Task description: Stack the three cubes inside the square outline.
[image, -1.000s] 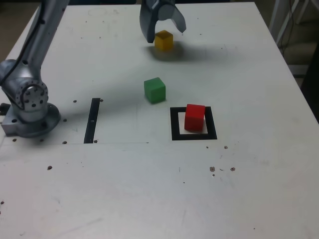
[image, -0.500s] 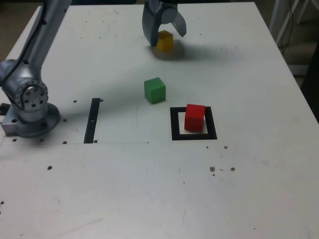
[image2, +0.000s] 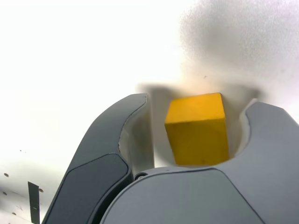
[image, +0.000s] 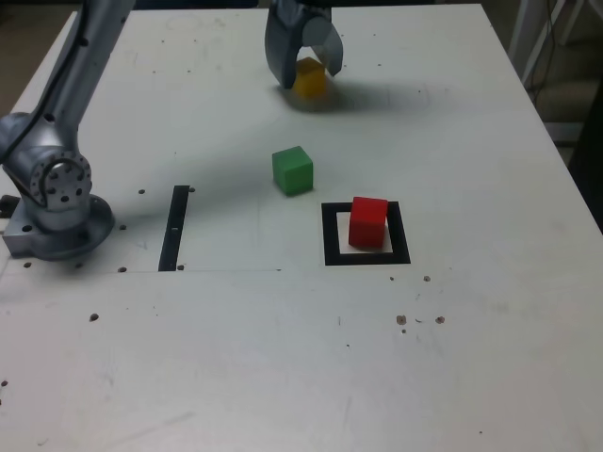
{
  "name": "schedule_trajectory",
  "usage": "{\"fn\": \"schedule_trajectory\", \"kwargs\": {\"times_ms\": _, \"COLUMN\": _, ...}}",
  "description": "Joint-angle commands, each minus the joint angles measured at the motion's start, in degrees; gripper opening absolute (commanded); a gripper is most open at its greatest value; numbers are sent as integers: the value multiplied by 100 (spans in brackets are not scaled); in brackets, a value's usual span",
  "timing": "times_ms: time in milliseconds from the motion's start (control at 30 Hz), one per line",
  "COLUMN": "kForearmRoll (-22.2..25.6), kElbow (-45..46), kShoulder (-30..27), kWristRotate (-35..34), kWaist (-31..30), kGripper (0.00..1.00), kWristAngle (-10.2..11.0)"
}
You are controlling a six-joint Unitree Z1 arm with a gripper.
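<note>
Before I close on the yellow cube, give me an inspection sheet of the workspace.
Surface: white table, dark specks and small holes, worn near the outline.
Red cube: inside the square outline.
Green cube: on the table, outside the outline.
Yellow cube: on the table between the jaws, a gap on one side; contact on the other unclear.
Black strip: flat, between arm base and outline.
Clutter: nothing seen.
Gripper: open around the yellow cube.
Cables: one dark cable along the arm.
Surroundings: pale legs beyond the table edge.
</note>
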Motion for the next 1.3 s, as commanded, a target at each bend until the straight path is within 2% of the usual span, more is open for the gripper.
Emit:
{"fn": "schedule_trajectory", "kwargs": {"times_ms": 0, "kForearmRoll": -15, "kElbow": 15, "kShoulder": 28, "kWristRotate": -8, "kWaist": 5, "kGripper": 56, "kWristAngle": -19}}
{"fn": "schedule_trajectory", "kwargs": {"times_ms": 567, "kForearmRoll": -152, "kElbow": 132, "kShoulder": -35, "kWristRotate": 8, "kWaist": -39, "kGripper": 29, "kWristAngle": -69}}
{"fn": "schedule_trajectory", "kwargs": {"times_ms": 733, "kForearmRoll": -83, "kElbow": 59, "kShoulder": -197, "kWristRotate": 86, "kWaist": -155, "kGripper": 27, "kWristAngle": -3}}
{"fn": "schedule_trajectory", "kwargs": {"times_ms": 967, "kForearmRoll": 239, "kElbow": -11, "kShoulder": -692, "kWristRotate": 137, "kWaist": -786, "kGripper": 26, "kWristAngle": 140}}
{"fn": "schedule_trajectory", "kwargs": {"times_ms": 1267, "kForearmRoll": 698, "kElbow": 101, "kShoulder": -1203, "kWristRotate": 96, "kWaist": -2054, "kGripper": 26, "kWristAngle": 179}}
